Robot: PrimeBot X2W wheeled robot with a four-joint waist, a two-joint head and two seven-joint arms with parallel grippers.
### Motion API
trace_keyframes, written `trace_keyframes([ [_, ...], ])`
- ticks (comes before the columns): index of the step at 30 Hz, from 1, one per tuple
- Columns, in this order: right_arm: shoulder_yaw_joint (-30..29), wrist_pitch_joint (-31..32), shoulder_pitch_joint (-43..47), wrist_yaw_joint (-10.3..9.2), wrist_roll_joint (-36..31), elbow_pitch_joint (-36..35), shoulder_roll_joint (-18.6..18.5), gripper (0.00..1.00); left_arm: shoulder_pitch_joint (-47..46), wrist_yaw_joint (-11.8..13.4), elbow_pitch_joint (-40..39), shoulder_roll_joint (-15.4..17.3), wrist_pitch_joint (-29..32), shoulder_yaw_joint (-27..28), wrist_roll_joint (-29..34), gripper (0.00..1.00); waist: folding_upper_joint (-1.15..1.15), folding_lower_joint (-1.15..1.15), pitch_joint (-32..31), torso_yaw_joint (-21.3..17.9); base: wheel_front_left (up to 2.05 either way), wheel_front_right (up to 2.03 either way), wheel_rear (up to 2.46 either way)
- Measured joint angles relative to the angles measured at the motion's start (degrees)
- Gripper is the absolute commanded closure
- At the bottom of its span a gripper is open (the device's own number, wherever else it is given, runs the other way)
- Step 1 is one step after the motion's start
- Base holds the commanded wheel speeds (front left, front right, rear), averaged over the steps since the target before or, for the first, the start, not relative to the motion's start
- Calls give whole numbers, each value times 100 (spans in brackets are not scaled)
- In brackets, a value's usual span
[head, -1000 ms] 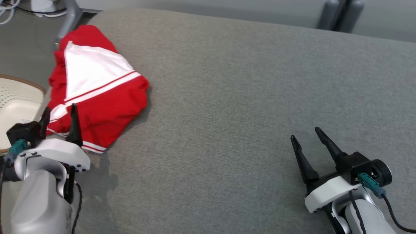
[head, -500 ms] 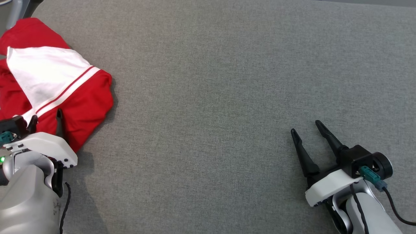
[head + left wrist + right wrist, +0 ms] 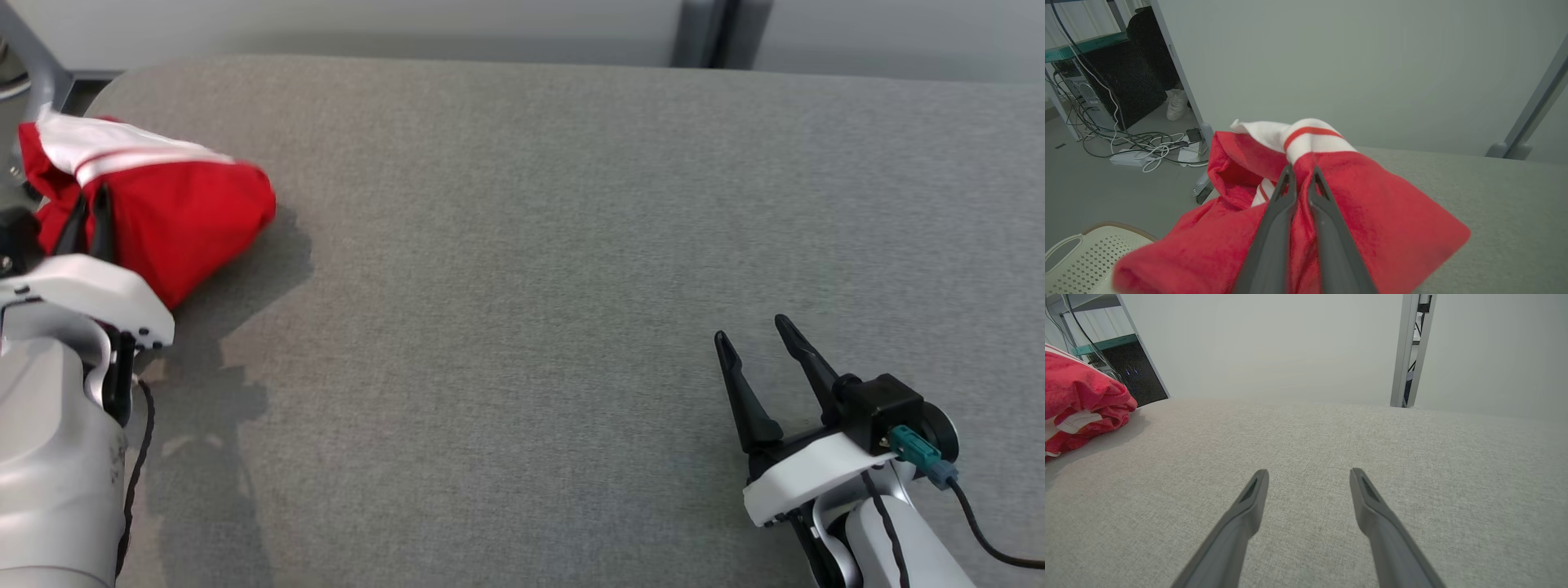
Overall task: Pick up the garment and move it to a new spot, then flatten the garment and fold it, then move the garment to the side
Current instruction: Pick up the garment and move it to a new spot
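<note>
Okay, eyes on the grey padded table (image 3: 522, 245). The garment (image 3: 188, 212) sits bunched at the table's far-left corner. It is red cloth with a white panel and a thin red stripe running across that panel. My left gripper (image 3: 91, 214) is at that same corner. Its two dark fingers are drawn nearly together, and a fold of the red fabric is pinched between them. The wrist view confirms it: the cloth drapes over both sides of the fingers, and the white striped band rides just beyond their tips. The bundle's right end hangs above the table surface and throws a shadow toward the table's middle. I cannot tell whether the rest is lifted clear or sagging off the table's left edge (the folds hide the contact line).

My right gripper (image 3: 751, 327) is over the table's near-right part, well apart from the garment. Its fingers are spread wide with only bare grey fabric between them. They point toward the table's far edge.

Off the table's left side, low down, I see a cream perforated basket (image 3: 1077, 253). Past the far-left corner there is a tangle of cables (image 3: 1147, 147) on the floor. A grey metal post (image 3: 1408, 351) stands behind the table's far edge.
</note>
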Motion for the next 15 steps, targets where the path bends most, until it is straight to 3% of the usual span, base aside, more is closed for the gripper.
trace_keyframes([
  [5, -58, 0, 121, -1, 60, -5, 86, 0, -129, -73, -586, -105, -1, -363, 152, 100, 0, 0, -224, -282, 0, 0, 0],
  [11, -147, 0, 248, -1, 83, -20, 142, 0, -133, -98, -1129, -808, -1, -1006, 152, 100, 0, 0, -391, -734, 0, 0, 0],
  [15, -205, 0, 281, -1, 114, -24, 156, 0, -22, -109, -1279, -1061, -1, -1697, -14, 100, 0, 0, -429, -1049, 0, 0, 0],
])
